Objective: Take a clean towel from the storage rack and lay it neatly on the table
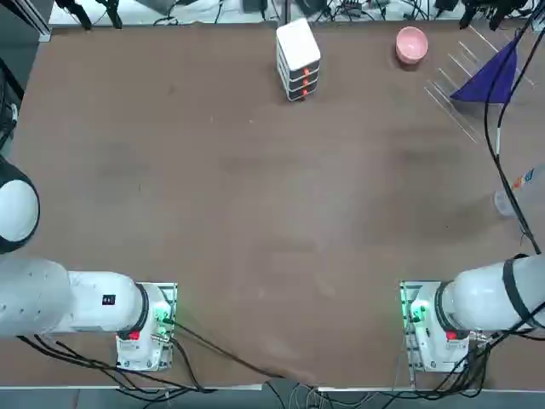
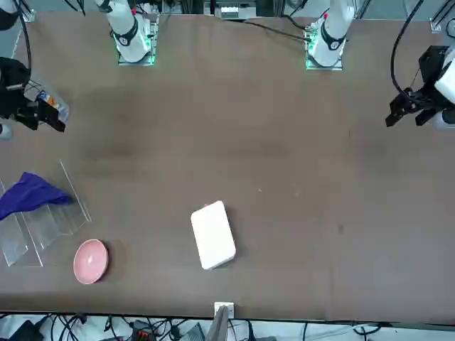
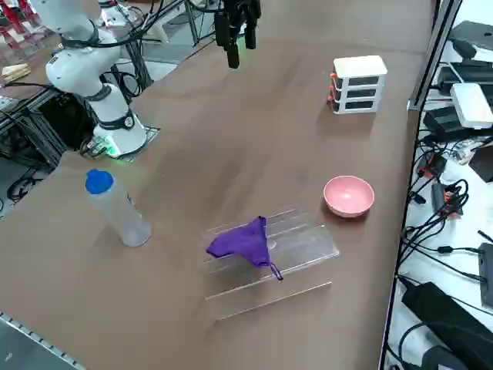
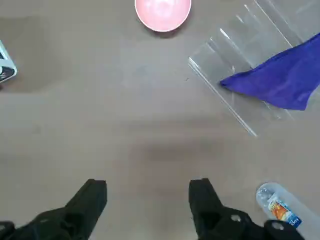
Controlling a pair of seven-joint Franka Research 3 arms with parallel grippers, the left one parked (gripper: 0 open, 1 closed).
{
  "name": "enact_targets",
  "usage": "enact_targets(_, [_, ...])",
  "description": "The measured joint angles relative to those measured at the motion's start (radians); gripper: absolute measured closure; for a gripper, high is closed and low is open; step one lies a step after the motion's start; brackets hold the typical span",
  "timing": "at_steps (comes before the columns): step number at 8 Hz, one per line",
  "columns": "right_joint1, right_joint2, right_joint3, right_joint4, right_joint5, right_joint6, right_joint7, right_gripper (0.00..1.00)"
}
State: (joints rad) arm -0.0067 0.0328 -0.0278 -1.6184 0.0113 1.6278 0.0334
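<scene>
The purple towel (image 1: 492, 77) hangs bunched over the clear rods of the storage rack (image 1: 456, 72) at the table's (image 1: 255, 196) far right. It also shows in the front view as the towel (image 2: 28, 193) on the rack (image 2: 50, 220), and from the right side as the towel (image 3: 243, 240) on the rack (image 3: 300, 247). My right gripper (image 2: 44, 115) hovers high near the table's right edge, on the near side of the rack and apart from it. In the wrist view the gripper (image 4: 147, 197) is open and holds nothing, with the towel (image 4: 280, 80) ahead of it to one side.
A clear bottle with a blue cap (image 3: 115, 208) stands below and to one side of the right gripper. A pink bowl (image 1: 411, 44) sits beside the rack. A white stacked box (image 1: 298, 58) stands at the far middle. Cables run along the table's far edge.
</scene>
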Motion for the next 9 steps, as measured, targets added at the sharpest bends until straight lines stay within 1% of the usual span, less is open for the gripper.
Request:
enact_targets(7, [0.002, 0.004, 0.003, 0.0, -0.004, 0.0, -0.003, 0.0])
enact_targets(9, [0.002, 0.034, 0.003, -0.002, -0.004, 0.001, -0.001, 0.0])
